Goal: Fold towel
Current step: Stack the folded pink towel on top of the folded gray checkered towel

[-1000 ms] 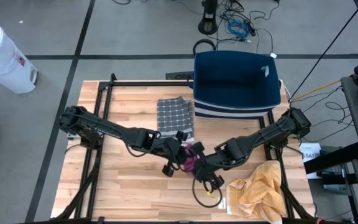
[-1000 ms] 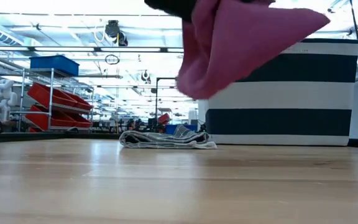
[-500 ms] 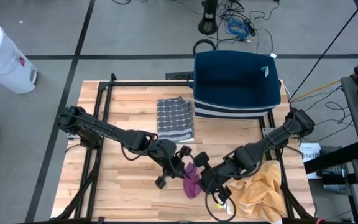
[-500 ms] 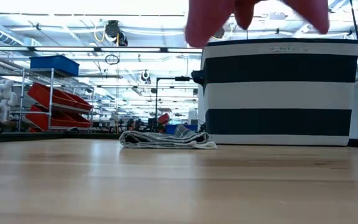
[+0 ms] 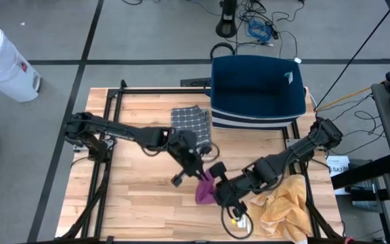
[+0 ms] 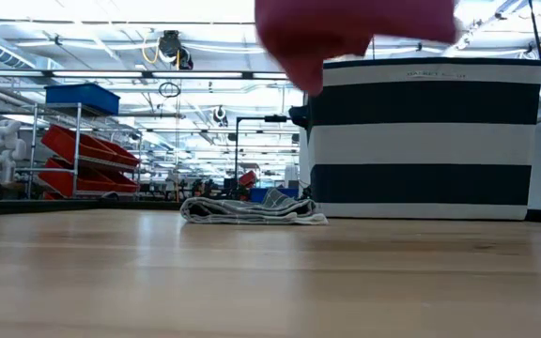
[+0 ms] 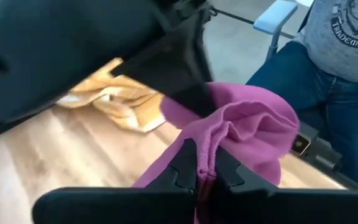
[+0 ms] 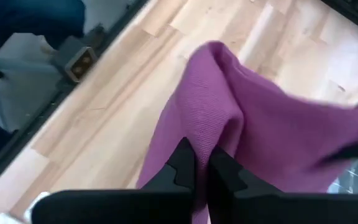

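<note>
A purple towel (image 5: 203,193) hangs bunched between my two grippers over the table's near middle. In the low view the towel (image 6: 346,33) shows only at the top, clear of the wood. My left gripper (image 5: 205,175) is shut on its far side and my right gripper (image 5: 217,188) is shut on its near right side, the two close together. In the wrist views the towel (image 7: 247,130) (image 8: 229,124) bulges past the shut fingers of each gripper (image 7: 199,177) (image 8: 196,168). My left gripper pinches a bunched, hemmed edge of the towel (image 7: 207,146) between its two fingers, slanting down from the table's left. The cloth is lifted clear and sags slack beyond the fingers. My right gripper pinches a ridge of gathered cloth (image 8: 199,130) between its two fingers, slanting down from the table's right. One layer or several, I cannot tell. The towel hangs slack, clear of the table.
A folded grey checked towel (image 5: 191,129) lies at the far middle, next to a navy-and-white striped basket (image 5: 256,91). A crumpled yellow towel (image 5: 283,207) lies at the near right corner. A seated person (image 7: 328,74) shows beyond the table. Bare wood lies at the near left.
Both grippers have stayed shut on the towel. My left gripper swung toward the near edge, then back toward the far right, turning at the wrist. My right gripper shifted toward the near edge. The towel, first spread and hanging low, is now bunched up higher.
</note>
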Action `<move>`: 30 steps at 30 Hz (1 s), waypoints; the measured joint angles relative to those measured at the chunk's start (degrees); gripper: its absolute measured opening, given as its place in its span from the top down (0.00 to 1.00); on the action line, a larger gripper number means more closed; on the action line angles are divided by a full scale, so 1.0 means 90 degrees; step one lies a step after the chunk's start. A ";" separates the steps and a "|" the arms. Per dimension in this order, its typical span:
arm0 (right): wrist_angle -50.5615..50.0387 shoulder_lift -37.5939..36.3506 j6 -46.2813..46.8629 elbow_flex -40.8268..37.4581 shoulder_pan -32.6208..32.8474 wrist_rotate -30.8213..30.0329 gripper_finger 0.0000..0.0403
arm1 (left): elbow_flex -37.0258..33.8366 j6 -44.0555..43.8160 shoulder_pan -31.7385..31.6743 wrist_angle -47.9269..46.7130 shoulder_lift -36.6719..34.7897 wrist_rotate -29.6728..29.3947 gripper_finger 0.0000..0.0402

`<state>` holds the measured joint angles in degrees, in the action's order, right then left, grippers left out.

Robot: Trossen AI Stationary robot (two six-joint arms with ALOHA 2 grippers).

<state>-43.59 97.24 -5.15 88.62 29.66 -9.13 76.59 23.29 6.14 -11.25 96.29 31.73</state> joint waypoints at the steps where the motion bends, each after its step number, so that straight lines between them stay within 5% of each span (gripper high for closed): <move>1: 0.0002 0.0011 -0.0006 0.0000 -0.0068 0.0002 0.99 | -0.0001 0.0042 -0.0139 -0.0074 0.0000 0.0110 0.98; 14: 0.0010 0.0096 -0.0384 0.0000 -0.1324 -0.0285 0.99 | 0.0001 0.1547 -0.2207 -0.1664 0.0000 0.1127 0.98; 20: 0.0100 0.0308 -0.0506 0.0000 -0.2060 0.0090 0.99 | 0.0001 0.1970 -0.3355 -0.2085 0.0000 0.1664 0.98; 30: 0.1144 0.1138 -0.0665 0.0000 -0.2846 0.0170 0.99 | -0.0001 0.2622 -0.4608 -0.2491 0.0000 0.1673 0.98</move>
<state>-33.30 107.48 -11.13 88.62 4.05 -7.60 76.58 46.89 -35.33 -33.66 96.29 46.78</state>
